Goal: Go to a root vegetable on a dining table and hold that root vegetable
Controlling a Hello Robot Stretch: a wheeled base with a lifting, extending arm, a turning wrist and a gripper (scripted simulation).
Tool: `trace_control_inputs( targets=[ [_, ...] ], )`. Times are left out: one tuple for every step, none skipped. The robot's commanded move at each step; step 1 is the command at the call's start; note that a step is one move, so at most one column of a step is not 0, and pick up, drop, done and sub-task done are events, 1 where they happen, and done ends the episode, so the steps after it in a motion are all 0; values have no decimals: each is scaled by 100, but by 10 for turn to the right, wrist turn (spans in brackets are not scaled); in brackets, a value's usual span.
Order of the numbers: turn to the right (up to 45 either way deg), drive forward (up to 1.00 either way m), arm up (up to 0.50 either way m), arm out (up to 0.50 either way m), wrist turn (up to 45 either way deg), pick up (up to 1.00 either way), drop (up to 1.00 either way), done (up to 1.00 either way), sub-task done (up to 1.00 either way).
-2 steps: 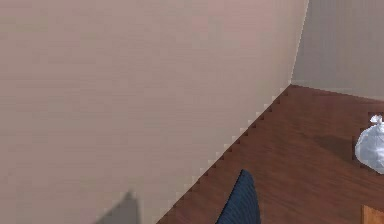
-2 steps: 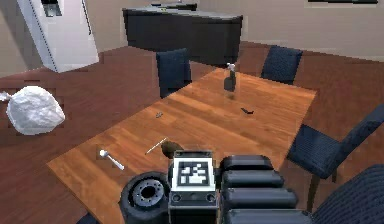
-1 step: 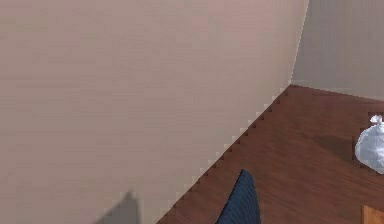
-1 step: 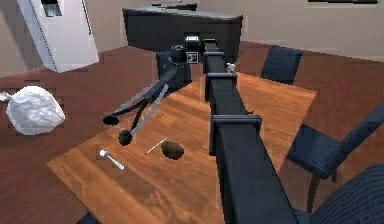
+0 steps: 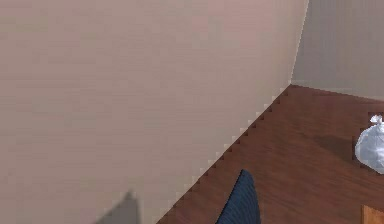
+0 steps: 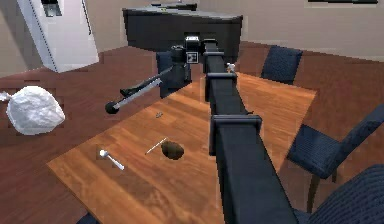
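A wooden dining table (image 6: pixel 130 175) is spreading across the middle of the arm side view. The root vegetable (image 6: pixel 172 151), a small dark brown lump rounded like a potato, is lying on the tabletop near the middle, just left of the arm (image 6: pixel 238 135). A thin pale sliver (image 6: pixel 156 146) is lying just beside it, and a short white-headed utensil (image 6: pixel 109 158) is lying farther toward the view's left.

The arm, a dark square bar, is rising from the bottom edge and reaching out over the table. At its far end the gripper (image 6: pixel 113 105) is pointing its two thin fingers down toward the view's left, above the table's far edge, well apart from the root vegetable. Behind the fingertips there is bare floor and tabletop, so the gripper is holding nothing. Whether its jaws are released or clenched cannot be told.

Dark blue chairs are standing around the table: one (image 6: pixel 282 63) at the far side and another (image 6: pixel 335 145) at the view's right. A white crumpled bag (image 6: pixel 35 108) is sitting on the floor at the view's left. Beyond it, a white refrigerator (image 6: pixel 60 30) and a dark counter (image 6: pixel 185 22) are standing.

In the forward view, a plain beige wall (image 5: pixel 120 90) is meeting a dark wood floor (image 5: pixel 300 150). A blue chair back (image 5: pixel 243 200) is poking up at the bottom edge, and a white crumpled bag (image 5: pixel 372 142) is sitting at the right edge.
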Motion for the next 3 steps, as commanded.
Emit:
trace_control_inputs(
  targets=[
    [0,0,0,0,450,0,0,0,0],
    [0,0,0,0,240,0,0,0,0],
    [0,0,-10,0,0,0,0,0,0]
  ],
)
